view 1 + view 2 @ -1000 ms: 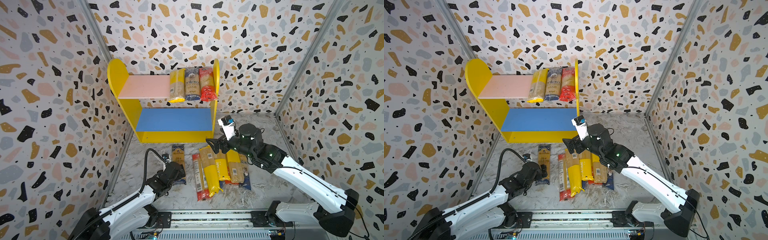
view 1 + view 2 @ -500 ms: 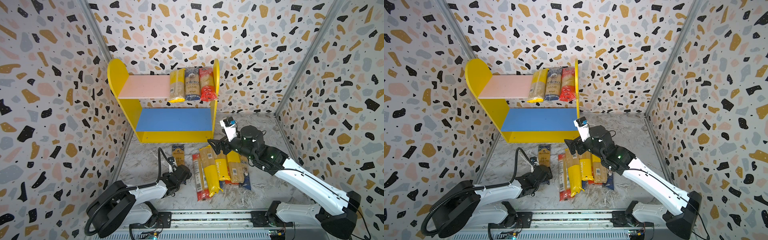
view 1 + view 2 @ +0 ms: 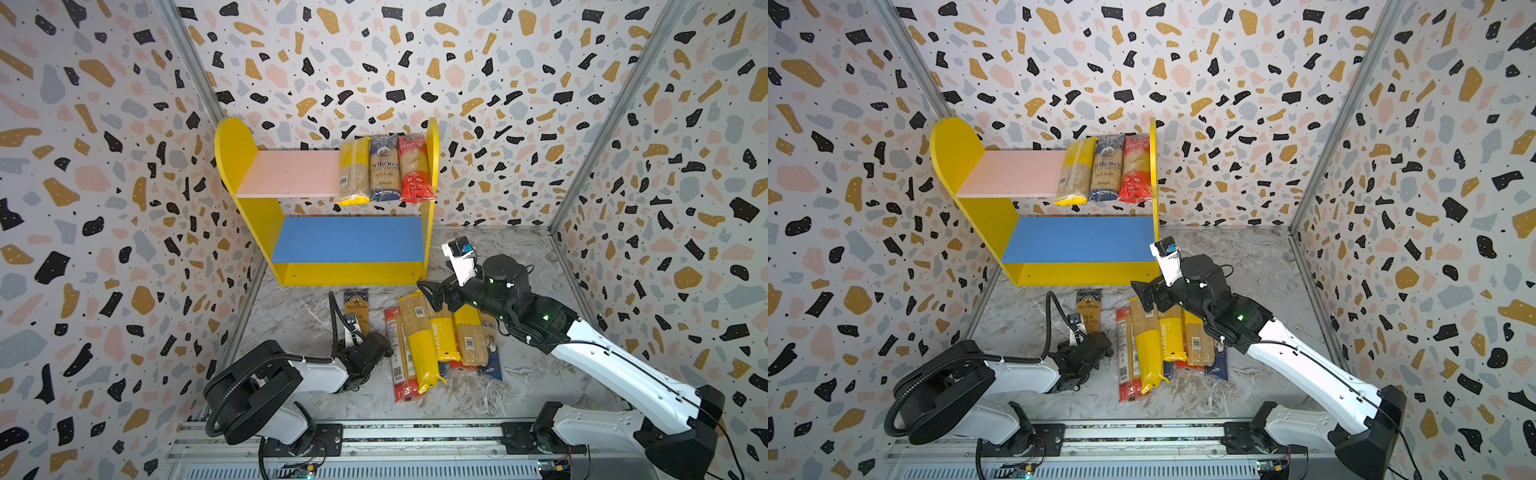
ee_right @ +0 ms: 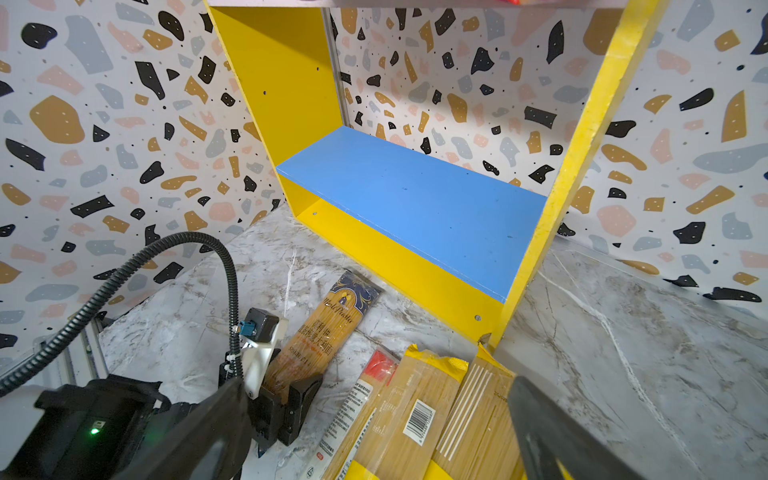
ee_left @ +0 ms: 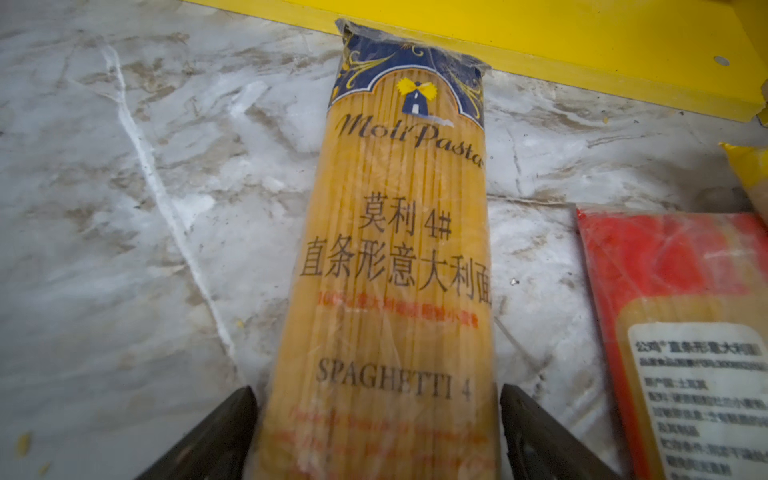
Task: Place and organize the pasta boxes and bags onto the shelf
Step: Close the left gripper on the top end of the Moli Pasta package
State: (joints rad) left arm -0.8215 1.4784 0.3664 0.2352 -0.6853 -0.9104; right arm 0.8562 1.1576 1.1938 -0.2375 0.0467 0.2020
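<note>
Now | left gripper (image 5: 376, 388) spread astride Moli Pasta bag (image 5: 399, 249) — "SPAGHETTI 4" legible only at left wrist | right gripper (image 4: 376, 382) agape

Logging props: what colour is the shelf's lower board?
The lower board is blue, clearest in the right wrist view.

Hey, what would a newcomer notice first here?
The yellow shelf at the back, with three pasta packs crowded at the right end of its pink board. In front of it lies a pile of spaghetti packs, and the left gripper straddles a lone Moli Pasta bag.

Marble tabletop (image 3: 291, 324) & terrazzo walls (image 3: 104, 166)
</note>
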